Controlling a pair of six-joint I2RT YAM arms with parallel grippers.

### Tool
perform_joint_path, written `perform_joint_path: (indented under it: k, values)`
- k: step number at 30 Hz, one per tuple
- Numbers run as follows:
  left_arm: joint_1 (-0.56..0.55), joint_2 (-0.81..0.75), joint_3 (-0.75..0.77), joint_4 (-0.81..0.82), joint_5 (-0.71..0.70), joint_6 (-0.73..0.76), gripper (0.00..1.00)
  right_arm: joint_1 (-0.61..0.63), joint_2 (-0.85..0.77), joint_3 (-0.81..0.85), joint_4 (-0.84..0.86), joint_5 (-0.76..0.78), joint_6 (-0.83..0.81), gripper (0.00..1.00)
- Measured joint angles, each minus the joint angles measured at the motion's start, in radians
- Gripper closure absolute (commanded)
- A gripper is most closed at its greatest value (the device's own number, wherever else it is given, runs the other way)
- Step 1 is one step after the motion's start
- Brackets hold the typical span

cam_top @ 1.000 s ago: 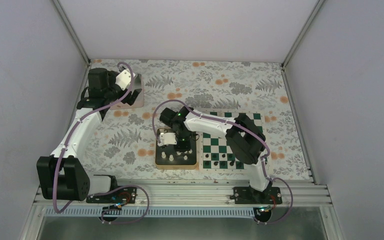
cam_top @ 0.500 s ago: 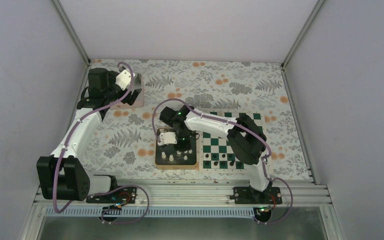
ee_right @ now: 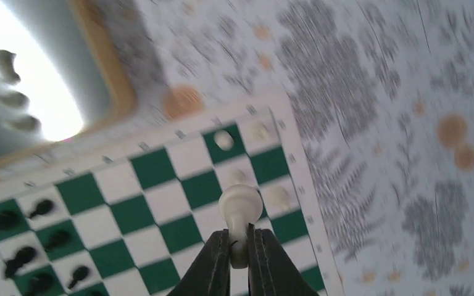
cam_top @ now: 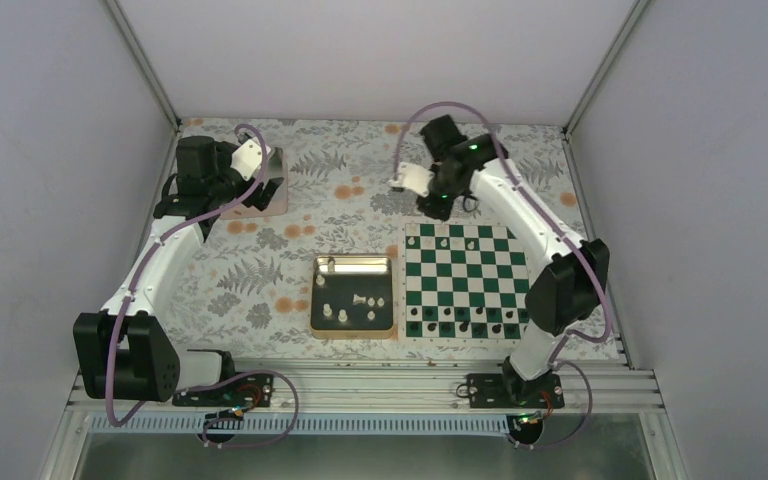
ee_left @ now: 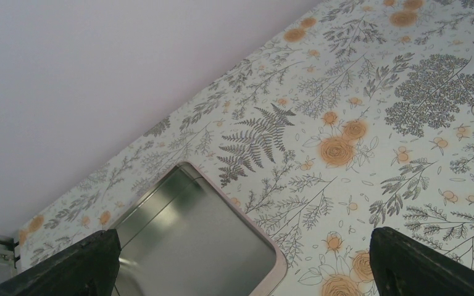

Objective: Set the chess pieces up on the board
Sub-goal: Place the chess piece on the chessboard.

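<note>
View from above of a floral-patterned surface [cam_top: 260, 270] with two robot arms. My right gripper [ee_right: 239, 242] is pressed together on the stem of a small white pawn [ee_right: 239, 206]. The pawn is held upright, its wide base showing beyond my fingertips. In the overhead view my right arm reaches far out. The gripper hangs near the far left corner of the board [cam_top: 465, 282], over or just beyond its far edge; I cannot tell which. The pawn is in the air, not on a square.

The board lies toward the near right part of the surface. Along its two near rows stand the black pieces [cam_top: 460, 327]. Only a handful of white chess pieces [ee_right: 223, 139] are on it, grouped at the far left corner. I count about four in the wrist view, though blur makes the number uncertain. Just beside the board's left edge sits a gold-rimmed tray [cam_top: 353, 333] with roughly eight white pieces [cam_top: 343, 317] inside. One of them seems to lie on its side.

My left gripper [ee_left: 247, 268] is spread wide, holding nothing, above a shiny metal tin [ee_left: 191, 246] at the far left corner of the surface.

As I judge it, the white side is early in its set-up. Most far squares are bare, the pawn needs setting down, and the tray's pieces have yet to be carried over.
</note>
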Motion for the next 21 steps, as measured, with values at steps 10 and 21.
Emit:
perform_joint_path:
  k: [10, 21]
  values:
    - [0.0, 0.0, 0.0, 0.0, 0.001, 0.0, 0.0, -0.438, -0.002, -0.132, 0.038, 0.003, -0.087, 0.91]
    - [0.0, 0.002, 0.0, -0.003, 0.001, 0.0, 0.0, -0.673, 0.165, -0.226, 0.144, -0.002, -0.14, 0.9]
